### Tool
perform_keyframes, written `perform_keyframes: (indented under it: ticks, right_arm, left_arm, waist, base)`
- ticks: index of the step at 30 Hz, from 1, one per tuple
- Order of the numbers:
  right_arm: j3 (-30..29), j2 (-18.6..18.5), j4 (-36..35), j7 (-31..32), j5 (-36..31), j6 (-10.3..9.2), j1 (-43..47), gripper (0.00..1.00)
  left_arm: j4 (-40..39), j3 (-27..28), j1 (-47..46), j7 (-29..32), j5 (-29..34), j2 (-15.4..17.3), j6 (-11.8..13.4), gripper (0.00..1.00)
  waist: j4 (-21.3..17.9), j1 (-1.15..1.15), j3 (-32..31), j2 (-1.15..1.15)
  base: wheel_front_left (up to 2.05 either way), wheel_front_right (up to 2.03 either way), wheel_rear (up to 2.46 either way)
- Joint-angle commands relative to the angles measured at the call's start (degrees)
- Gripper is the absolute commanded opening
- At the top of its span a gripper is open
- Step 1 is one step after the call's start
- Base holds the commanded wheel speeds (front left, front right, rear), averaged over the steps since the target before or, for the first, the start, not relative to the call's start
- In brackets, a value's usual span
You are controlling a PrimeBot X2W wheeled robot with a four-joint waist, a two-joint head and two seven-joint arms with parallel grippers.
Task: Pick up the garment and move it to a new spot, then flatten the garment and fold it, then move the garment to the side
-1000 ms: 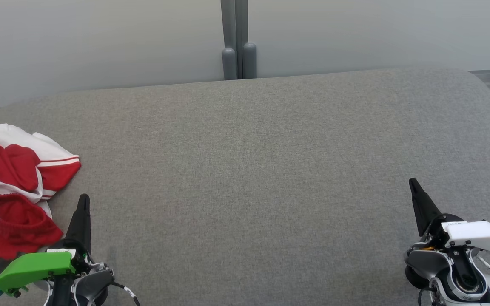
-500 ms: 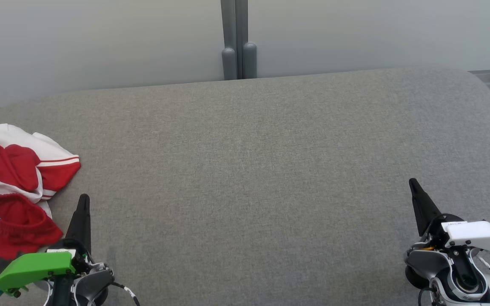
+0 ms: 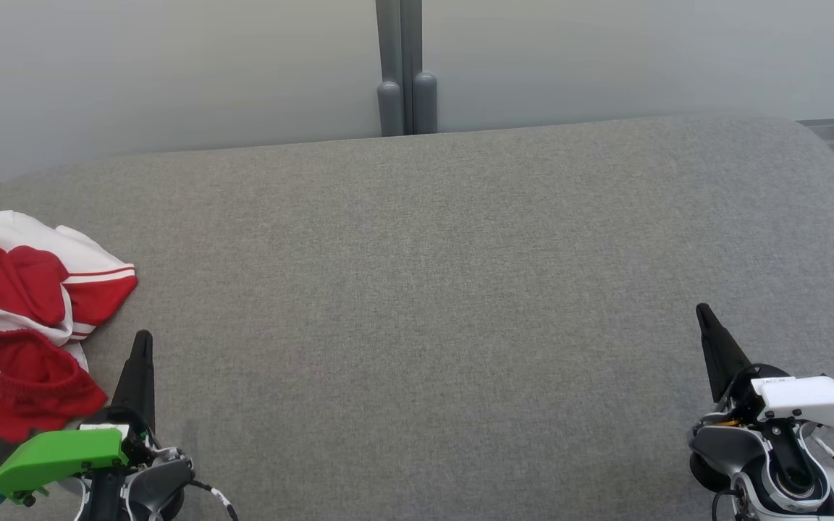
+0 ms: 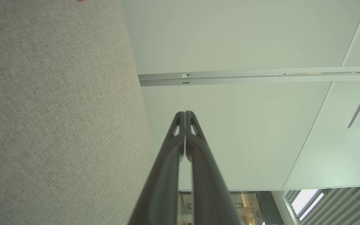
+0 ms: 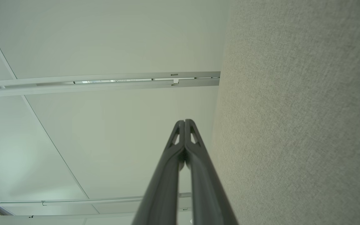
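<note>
1. I see the garment (image 3: 26, 325) — red and white, crumpled — at the left edge of the grey fabric surface (image 3: 424, 275).
2. My left claw (image 3: 143, 339) sits just beside it, fingers pressed together, holding nothing.
3. My right claw (image 3: 702, 311) is well apart at the lower right, likewise closed and empty.
4. Both point toward the pale wall (image 3: 171, 72) behind the surface.

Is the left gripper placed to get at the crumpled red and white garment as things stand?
Probably yes. The left gripper sits just right of the crumpled red and white garment on the grey fabric surface, with nothing between them. It is shut, so it must open first.
</note>
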Motion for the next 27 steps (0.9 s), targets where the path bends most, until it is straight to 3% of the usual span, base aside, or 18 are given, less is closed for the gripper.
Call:
perform_keyframes:
  ticks: [1, 3, 4, 14, 27]
  right_arm:
    - [-0.08, -0.26, -0.17, 0.12, 0.27, 0.02, 0.72, 0.00]
    - [-0.08, -0.26, -0.17, 0.12, 0.27, 0.02, 0.72, 0.00]
    - [0.02, 0.02, 0.20, -0.02, -0.03, 0.00, 0.03, 1.00]
    - [1.47, -0.05, 1.35, -1.49, -1.47, -0.01, 1.00, 1.00]
    - [3.55, -1.28, 1.73, -5.20, -12.59, 0.00, -0.28, 1.00]
  left_arm:
    - [-0.20, 0.11, -0.78, 0.19, -0.01, 0.40, -0.25, 0.00]
    - [-0.20, 0.11, -0.78, 0.20, -0.01, 0.40, -0.25, 0.00]
    - [0.14, -0.01, 0.09, -0.04, 0.00, -0.03, 0.01, 1.00]
    - [2.13, -1.14, 1.04, -1.86, 1.96, -0.20, 0.07, 1.00]
    - [2.51, -1.88, 0.10, -5.38, 14.76, -0.10, 0.03, 1.00]
  waist:
    - [0.00, 0.00, 0.00, 0.00]
    - [0.00, 0.00, 0.00, 0.00]
    - [0.00, 0.00, 0.00, 0.00]
    - [0.01, 0.00, 0.10, 0.00]
    - [0.01, 0.00, 0.45, 0.00]
  base:
    - [0.00, 0.00, 0.00]
    - [0.00, 0.00, 0.00]
    - [0.00, 0.00, 0.00]
    - [0.00, 0.00, 0.00]
    - [0.00, 0.00, 0.00]
